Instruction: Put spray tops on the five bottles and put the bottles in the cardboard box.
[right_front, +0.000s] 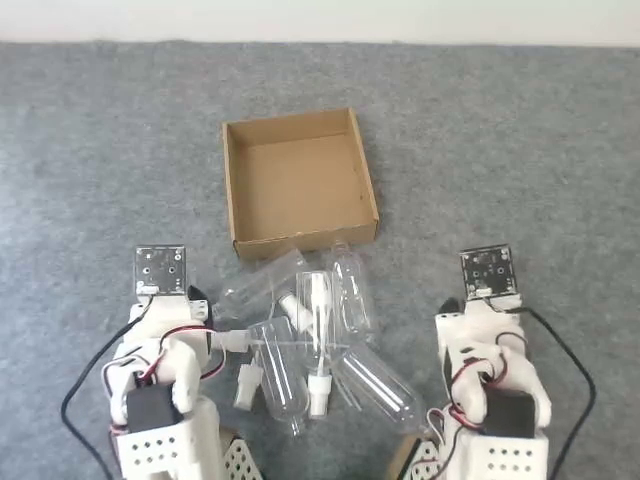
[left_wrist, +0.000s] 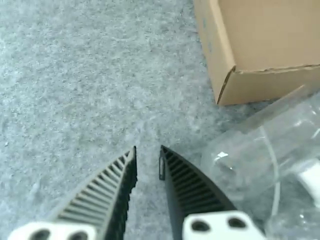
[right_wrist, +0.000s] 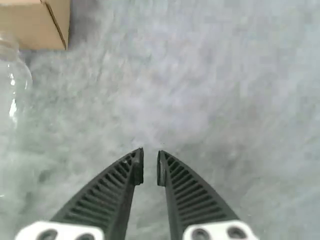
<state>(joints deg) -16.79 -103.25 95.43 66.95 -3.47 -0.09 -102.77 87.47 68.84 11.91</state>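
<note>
Table cover (right_front: 500, 150): grey cloth, matt, with a rough, fuzzy nap. Box (right_front: 300, 180): brown cardboard, matt and dry-looking, with raw cut edges. Bottles (right_front: 380, 385): clear plastic, smooth and glossy, with bright glints along the walls. Spray tops (right_front: 318, 392): opaque white plastic, smooth. Left gripper (left_wrist: 148, 161) and right gripper (right_wrist: 150, 159): fingers (left_wrist: 112, 192) of matt black plastic, ribbed, with smooth white plastic at the base. Arm shells (right_front: 165, 445): white plastic, faintly shiny.

no legible txt, labels or nos. on cardboard box (right_front: 300, 185) or bottles (right_front: 380, 385).
</note>
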